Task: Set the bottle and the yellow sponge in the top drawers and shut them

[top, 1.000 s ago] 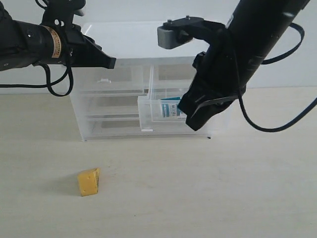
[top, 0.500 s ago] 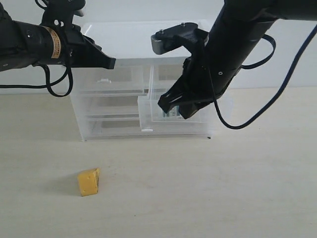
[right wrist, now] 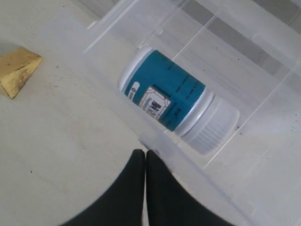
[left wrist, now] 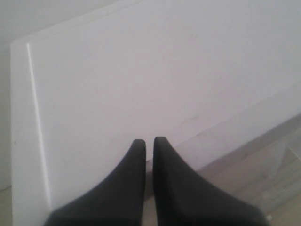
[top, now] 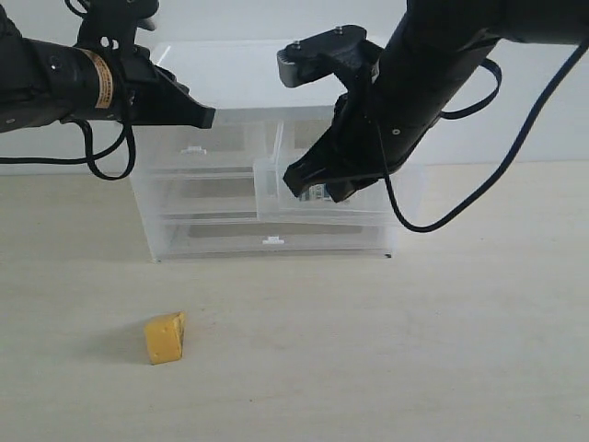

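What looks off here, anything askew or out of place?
The bottle lies on its side in the pulled-out top drawer, which sticks out of the cabinet. The sponge sits out on the table, away from the cabinet.

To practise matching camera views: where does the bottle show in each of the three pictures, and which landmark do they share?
Exterior view: the bottle peeks out in the open top drawer, behind the right hand.
Left wrist view: not in it.
Right wrist view: mid-picture, lying on its side in that drawer.
Shared landmark: the cabinet.
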### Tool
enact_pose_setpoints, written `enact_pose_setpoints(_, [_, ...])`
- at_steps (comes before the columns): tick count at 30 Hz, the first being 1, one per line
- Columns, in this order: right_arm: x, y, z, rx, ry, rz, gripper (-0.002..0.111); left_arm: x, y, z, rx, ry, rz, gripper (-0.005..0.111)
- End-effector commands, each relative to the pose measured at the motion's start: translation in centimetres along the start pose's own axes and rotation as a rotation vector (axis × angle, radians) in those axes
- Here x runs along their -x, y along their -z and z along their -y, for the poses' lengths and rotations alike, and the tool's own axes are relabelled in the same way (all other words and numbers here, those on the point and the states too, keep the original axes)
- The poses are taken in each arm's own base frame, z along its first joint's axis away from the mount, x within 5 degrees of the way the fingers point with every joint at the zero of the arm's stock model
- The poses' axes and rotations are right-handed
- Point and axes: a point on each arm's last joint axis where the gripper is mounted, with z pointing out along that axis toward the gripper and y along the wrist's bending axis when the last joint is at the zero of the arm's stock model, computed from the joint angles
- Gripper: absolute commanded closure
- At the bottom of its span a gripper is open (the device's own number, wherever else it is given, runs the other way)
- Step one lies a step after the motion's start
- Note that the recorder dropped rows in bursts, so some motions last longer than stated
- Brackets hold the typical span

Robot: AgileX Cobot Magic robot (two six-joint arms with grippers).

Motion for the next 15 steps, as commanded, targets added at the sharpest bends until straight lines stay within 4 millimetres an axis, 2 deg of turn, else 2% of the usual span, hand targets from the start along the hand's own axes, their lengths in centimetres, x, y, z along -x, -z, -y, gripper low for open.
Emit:
enact_pose_setpoints(1, [1.0, -1.3, 1.4, -0.103, 0.028, 0.103, 0.108, -0.4, 0.0, 0.2, 0.004, 0.007, -0.018, 0.102])
enact_pose_setpoints(11, [1.5, -1.2, 2.6, -0.242, 0.055, 0.143, 0.108, -0.4, 0.0, 0.1, 0.006, 0.007, -0.020, 0.102])
enact_pose_setpoints(15, [2.0, -1.1, 2.6, -0.241, 0.042, 0.198, 0.108, -0.4, 0.0, 0.1, 0.006, 0.007, -0.020, 0.102])
